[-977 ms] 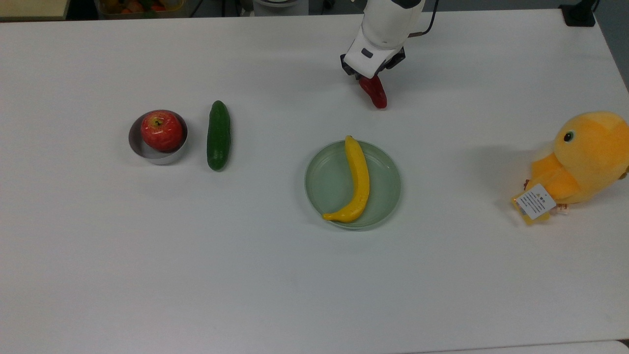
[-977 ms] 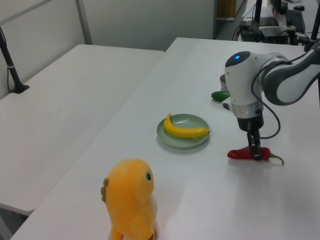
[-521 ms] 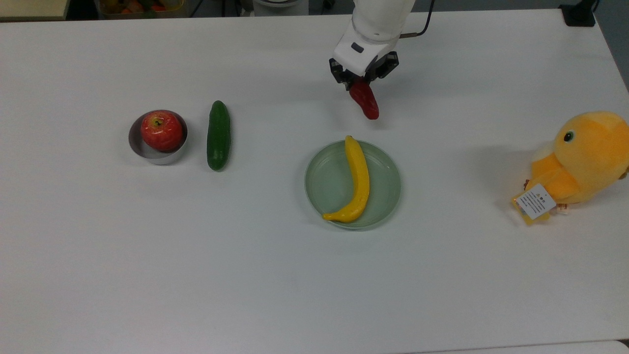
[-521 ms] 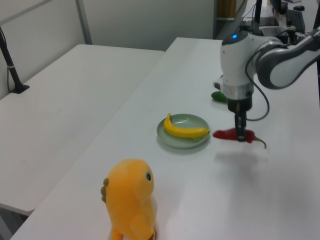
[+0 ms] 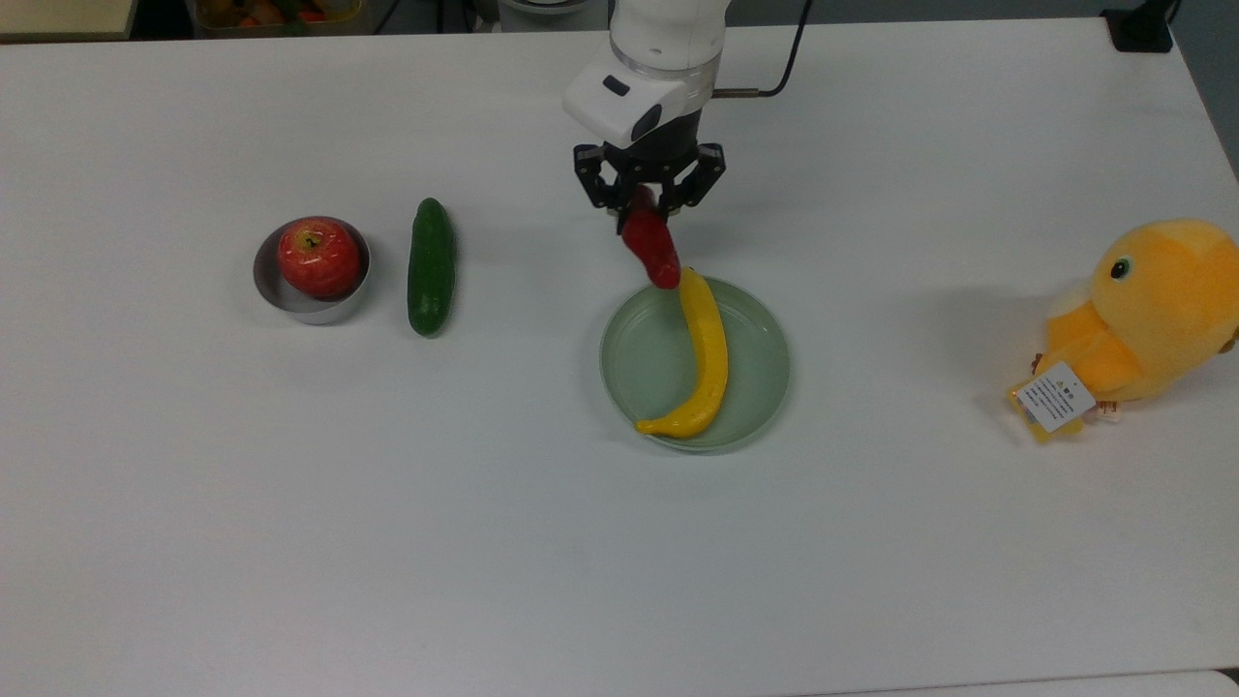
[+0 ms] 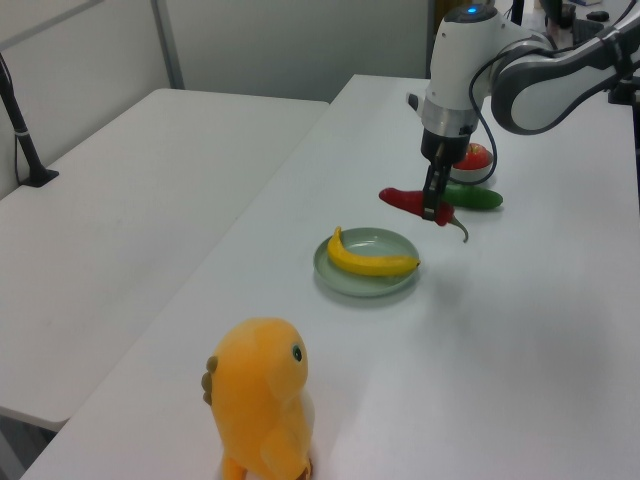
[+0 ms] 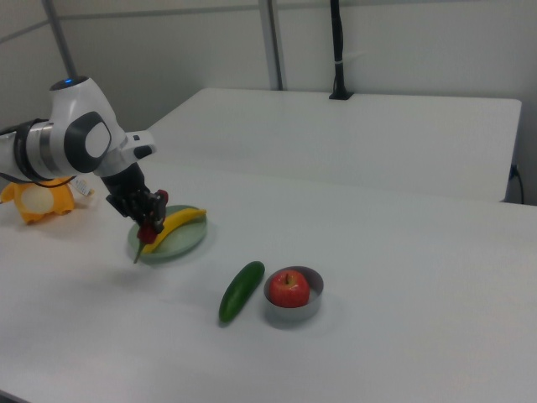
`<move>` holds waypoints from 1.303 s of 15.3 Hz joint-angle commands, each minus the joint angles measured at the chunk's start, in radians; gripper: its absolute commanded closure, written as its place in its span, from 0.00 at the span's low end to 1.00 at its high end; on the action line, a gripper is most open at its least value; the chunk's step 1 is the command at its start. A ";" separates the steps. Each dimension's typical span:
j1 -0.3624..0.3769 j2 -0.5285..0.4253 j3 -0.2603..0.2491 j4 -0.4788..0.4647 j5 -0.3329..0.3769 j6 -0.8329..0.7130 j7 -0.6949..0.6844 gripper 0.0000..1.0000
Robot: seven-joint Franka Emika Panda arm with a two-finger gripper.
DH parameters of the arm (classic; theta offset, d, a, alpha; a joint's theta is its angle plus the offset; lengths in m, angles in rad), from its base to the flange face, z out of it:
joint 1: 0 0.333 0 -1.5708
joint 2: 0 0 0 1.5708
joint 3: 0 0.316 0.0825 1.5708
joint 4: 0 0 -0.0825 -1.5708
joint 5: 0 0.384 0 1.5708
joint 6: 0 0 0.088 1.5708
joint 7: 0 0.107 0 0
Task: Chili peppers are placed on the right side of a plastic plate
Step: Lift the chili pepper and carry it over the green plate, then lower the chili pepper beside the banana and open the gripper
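Tool [image 5: 647, 207], clamped on glossy dark-red tapered chili [image 5: 651, 248], has lifted it off bench to pale green plastic plate's [image 5: 765, 382] rim; placement pending.

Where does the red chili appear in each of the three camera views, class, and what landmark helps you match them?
Top view: chili upper middle, held by the gripper.
Left view: chili right of centre, held above the table.
Right view: chili at left, mostly hidden.
Shared landmark: green plate holding the banana.
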 commanded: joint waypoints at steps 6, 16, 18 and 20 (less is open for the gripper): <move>-0.023 0.182 -0.072 0.199 -0.083 0.161 0.010 0.89; -0.024 0.292 -0.083 0.253 -0.126 0.191 0.010 0.88; -0.026 0.294 -0.083 0.253 -0.126 0.191 0.012 0.87; -0.024 0.297 -0.083 0.250 -0.128 0.189 0.010 0.86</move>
